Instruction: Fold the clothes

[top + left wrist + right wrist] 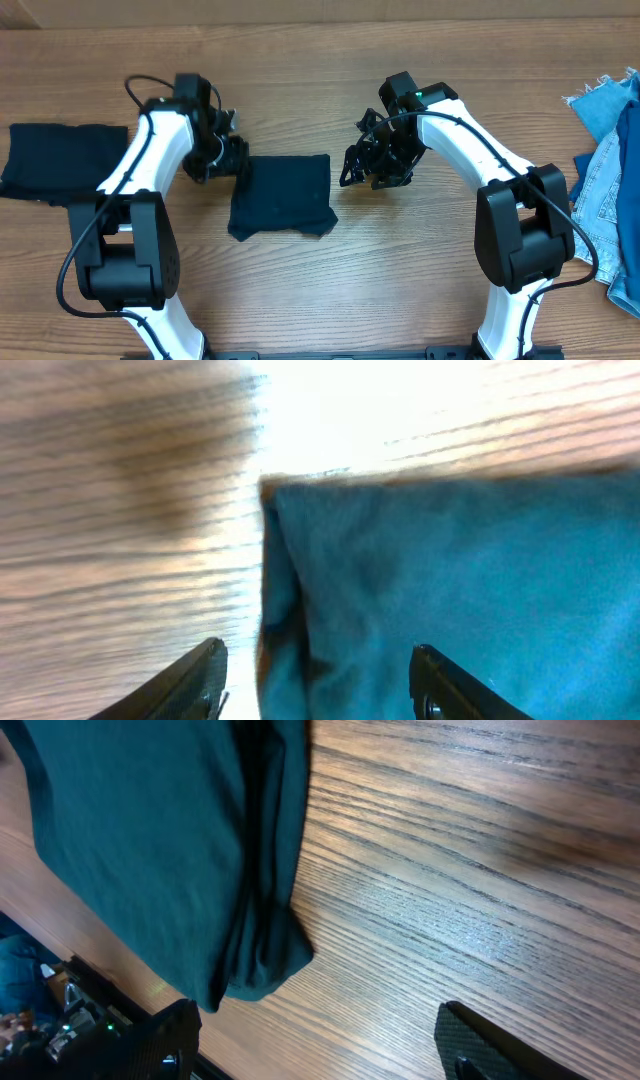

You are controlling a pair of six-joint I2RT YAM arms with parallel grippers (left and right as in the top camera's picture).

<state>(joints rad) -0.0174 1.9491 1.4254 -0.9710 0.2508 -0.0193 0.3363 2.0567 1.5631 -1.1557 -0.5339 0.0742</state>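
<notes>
A dark teal folded garment (282,195) lies flat on the wooden table between the two arms. My left gripper (232,158) is open at its upper left corner; in the left wrist view (318,682) the jaws straddle the cloth's folded left edge (450,550). My right gripper (358,168) is open and empty just right of the garment. In the right wrist view (318,1045) its jaws are over bare wood, with the cloth (170,840) apart from them at the upper left.
A second dark folded garment (60,160) lies at the left edge of the table. A pile of blue denim clothes (612,170) sits at the right edge. The wooden table (400,270) spreads in front of the arms.
</notes>
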